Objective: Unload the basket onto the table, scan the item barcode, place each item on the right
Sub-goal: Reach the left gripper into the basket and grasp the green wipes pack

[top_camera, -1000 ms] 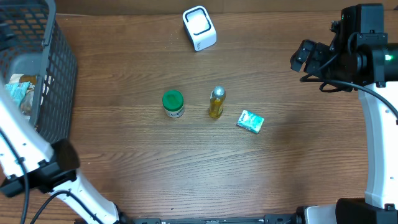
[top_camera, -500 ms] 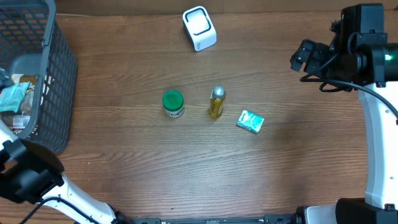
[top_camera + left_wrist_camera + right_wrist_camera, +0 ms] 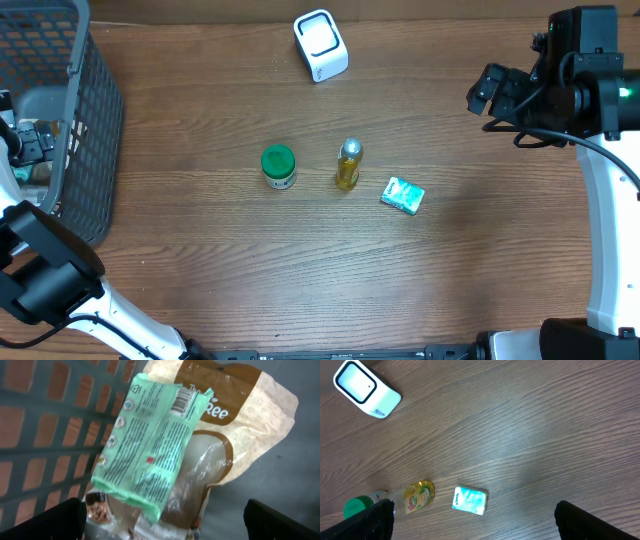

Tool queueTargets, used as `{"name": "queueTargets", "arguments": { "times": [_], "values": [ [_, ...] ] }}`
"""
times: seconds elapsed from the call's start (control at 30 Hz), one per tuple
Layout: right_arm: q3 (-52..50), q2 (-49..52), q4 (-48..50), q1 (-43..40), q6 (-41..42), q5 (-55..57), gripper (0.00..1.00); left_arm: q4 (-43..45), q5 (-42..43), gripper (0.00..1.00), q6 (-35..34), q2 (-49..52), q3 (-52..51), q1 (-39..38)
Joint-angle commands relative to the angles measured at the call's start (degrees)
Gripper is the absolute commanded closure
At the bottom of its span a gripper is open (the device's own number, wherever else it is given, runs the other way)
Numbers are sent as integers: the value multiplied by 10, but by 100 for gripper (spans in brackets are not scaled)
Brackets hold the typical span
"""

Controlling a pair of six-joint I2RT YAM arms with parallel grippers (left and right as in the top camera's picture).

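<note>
In the left wrist view a mint-green packet (image 3: 150, 445) lies barcode up on a cream-and-brown pouch (image 3: 250, 415) inside the grey basket (image 3: 95, 120). My left gripper (image 3: 162, 527) hangs just above them, open, with nothing between its fingers (image 3: 45, 520). Overhead it shows over the basket (image 3: 25, 145). The white scanner (image 3: 320, 45) stands at the table's back. My right gripper (image 3: 490, 95) is open and empty, high at the right, apart from everything.
At mid-table stand a green-lidded jar (image 3: 278, 166) and a yellow bottle (image 3: 348, 165), with a teal tissue pack (image 3: 403, 195) lying to their right. The right wrist view shows the scanner (image 3: 365, 387), bottle (image 3: 417, 496) and tissue pack (image 3: 470, 500).
My left arm has moved down and its gripper has come over the basket's contents. The right arm and the table items have not moved.
</note>
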Motion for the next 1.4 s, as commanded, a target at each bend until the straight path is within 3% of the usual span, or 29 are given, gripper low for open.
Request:
{"name": "queueTargets", "arguments": {
  "times": [0.0,0.47,0.53,0.57,0.63,0.67,0.77,0.83,0.9,1.03,1.17,1.37],
  "values": [
    [0,-4,3,-1,4,-1,0,18,25,0,46,13,-14,-4],
    [0,-4,3,-1,4,-1,0,15,49,1,77,106,-14,-3],
    [0,-4,5,-1,5,-1,0,5,47,20,77,113,-14,-3],
    [0,-4,5,-1,5,-1,0,0,47,39,77,115,-14,-3],
    [0,-4,6,-1,4,-1,0,-5,47,66,76,118,-14,-3],
    [0,-4,5,-1,4,-1,0,-7,47,73,76,118,-14,-3],
    [0,-4,5,-1,4,-1,0,-9,47,75,73,118,-14,-3],
    [0,-4,5,-1,4,-1,0,-11,47,72,73,118,-14,-3],
    [0,-4,5,-1,4,-1,0,-10,47,42,73,118,-14,-4],
    [0,-4,8,-1,4,-1,0,-6,47,20,73,117,-12,-4],
    [0,-4,12,-1,4,-1,0,-10,47,6,49,108,10,-4],
    [0,-4,15,-1,5,-1,0,-53,42,0,34,96,82,-8]
  ]
}}
